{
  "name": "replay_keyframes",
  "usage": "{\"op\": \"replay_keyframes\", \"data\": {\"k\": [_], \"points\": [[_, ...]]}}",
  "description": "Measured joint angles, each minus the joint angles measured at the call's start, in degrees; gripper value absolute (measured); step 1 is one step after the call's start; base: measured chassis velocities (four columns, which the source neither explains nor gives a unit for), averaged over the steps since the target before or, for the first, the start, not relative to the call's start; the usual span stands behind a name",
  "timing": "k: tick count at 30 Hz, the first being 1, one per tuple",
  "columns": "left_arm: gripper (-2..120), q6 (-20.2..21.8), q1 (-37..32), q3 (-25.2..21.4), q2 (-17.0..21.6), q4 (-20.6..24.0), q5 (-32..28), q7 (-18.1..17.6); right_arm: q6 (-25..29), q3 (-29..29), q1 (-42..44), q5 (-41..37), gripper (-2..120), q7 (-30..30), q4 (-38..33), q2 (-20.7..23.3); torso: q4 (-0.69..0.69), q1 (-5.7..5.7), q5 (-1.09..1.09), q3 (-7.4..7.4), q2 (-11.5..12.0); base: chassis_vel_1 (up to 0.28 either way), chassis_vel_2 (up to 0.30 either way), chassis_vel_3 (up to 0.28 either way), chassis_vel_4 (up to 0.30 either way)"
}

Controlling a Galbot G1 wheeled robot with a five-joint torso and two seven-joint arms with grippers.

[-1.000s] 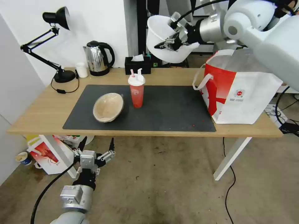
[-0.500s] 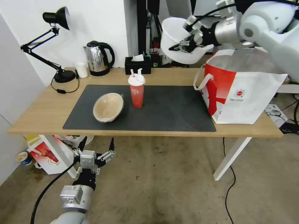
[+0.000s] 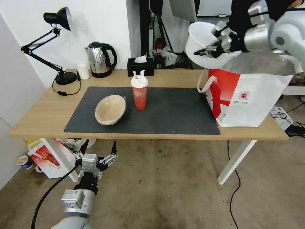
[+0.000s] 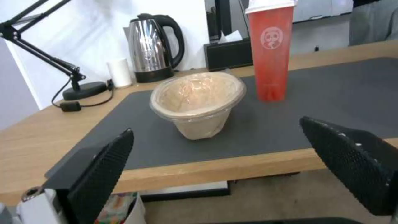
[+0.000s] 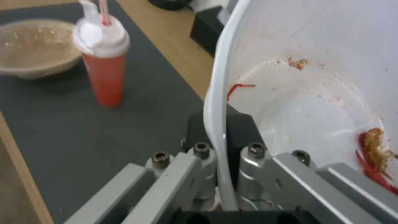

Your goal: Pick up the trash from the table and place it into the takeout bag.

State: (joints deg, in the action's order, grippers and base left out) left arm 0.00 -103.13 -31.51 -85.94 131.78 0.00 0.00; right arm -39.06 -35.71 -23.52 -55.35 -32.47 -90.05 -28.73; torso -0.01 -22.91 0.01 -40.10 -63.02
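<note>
Above the takeout bag (image 3: 251, 95) at the counter's (image 3: 38, 117) right end, bowl not yet released.
Right hand (image 3: 212, 51) pinches the white bowl's (image 3: 203, 41) rim, tilted just over the bag's far-left corner; left hand (image 3: 97, 152) is held open, in front of the counter's front edge.

Right hand (image 3: 212, 51) carried white bowl (image 3: 203, 38) rightward, over takeout bag (image 3: 244, 95).

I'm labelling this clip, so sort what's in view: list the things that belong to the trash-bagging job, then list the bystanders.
Job:
- white plastic bowl, held by right gripper above the takeout bag
- red drink cup, on the mat
- beige paper bowl, on the mat
- left gripper, open, in front of the table edge

Bystanders:
- kettle
- desk lamp
- black tissue box
- small white cup
</note>
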Motion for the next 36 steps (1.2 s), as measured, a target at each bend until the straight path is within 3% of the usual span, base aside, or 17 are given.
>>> {"op": "replay_keyframes", "data": {"k": [15,36], "points": [[100,0.0,0.0,0.0,0.0,0.0,0.0,0.0,0.5,3.7,3.2,1.6,0,-1.7,1.4,4.1,0.01,-0.01,-0.01,0.0,0.0,0.0,0.0,0.0,0.0],[100,0.0,0.0,0.0,0.0,0.0,0.0,0.0,1.5,7.2,5.9,2.6,0,-2.3,5.5,4.4,0.01,-0.01,-0.02,0.0,0.0,0.0,0.0,0.0,0.0]]}}
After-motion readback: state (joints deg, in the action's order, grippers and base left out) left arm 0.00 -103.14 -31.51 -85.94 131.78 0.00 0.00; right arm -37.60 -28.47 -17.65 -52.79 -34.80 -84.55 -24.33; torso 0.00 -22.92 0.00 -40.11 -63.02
